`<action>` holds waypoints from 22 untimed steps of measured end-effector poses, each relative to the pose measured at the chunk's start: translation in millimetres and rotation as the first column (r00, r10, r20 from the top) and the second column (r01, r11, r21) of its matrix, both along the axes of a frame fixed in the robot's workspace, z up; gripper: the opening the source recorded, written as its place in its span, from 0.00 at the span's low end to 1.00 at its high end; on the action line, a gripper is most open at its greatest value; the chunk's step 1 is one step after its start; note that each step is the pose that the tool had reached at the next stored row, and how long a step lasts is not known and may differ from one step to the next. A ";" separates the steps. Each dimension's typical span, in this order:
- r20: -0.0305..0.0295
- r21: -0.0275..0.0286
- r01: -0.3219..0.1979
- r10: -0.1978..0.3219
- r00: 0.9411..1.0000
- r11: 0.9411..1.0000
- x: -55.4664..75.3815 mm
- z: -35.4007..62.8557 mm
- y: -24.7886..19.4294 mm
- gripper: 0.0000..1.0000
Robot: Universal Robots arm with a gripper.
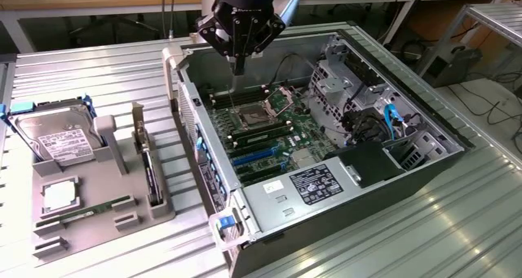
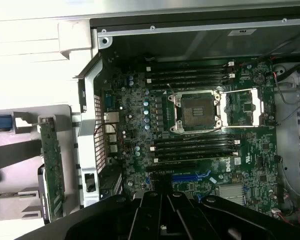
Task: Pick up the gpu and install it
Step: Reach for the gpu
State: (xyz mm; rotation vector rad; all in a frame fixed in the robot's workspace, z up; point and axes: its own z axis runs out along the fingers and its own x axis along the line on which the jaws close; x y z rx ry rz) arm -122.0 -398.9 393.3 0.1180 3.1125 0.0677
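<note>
Shut and empty, the end effector hangs over the motherboard. Descending here could gouge it. The gpu stands well apart.

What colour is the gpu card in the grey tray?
Green gpu; wrist view shows it best.

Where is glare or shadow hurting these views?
Exterior view: glare streaks on the metal table at that view's right, motherboard partly in shadow. Wrist view: metal table beside the computer case washed out white, motherboard much darker.
</note>
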 end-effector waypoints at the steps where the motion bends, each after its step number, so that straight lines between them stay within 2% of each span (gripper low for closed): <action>1: 0.000 0.000 0.000 0.000 1.000 1.000 0.0 0.0 0.0 0.11; 3: 0.000 0.000 0.000 0.000 1.000 1.000 0.0 0.0 0.0 0.11; 5: 0.000 0.000 0.000 0.000 1.000 1.000 -0.7 0.1 -2.4 0.11; 9: 0.000 0.000 0.000 0.000 1.000 1.000 -4.8 0.0 -15.9 0.11; 12: 0.004 0.000 0.000 0.000 1.000 1.000 -20.8 1.1 -26.2 0.11; 14: 0.005 0.000 0.000 0.000 1.000 1.000 -28.1 1.8 -29.2 0.11; 16: 0.006 0.000 0.000 0.000 1.000 1.000 -41.3 3.2 -34.7 0.11; 22: 0.009 0.000 0.000 0.000 1.000 1.000 -62.6 5.1 -43.4 0.11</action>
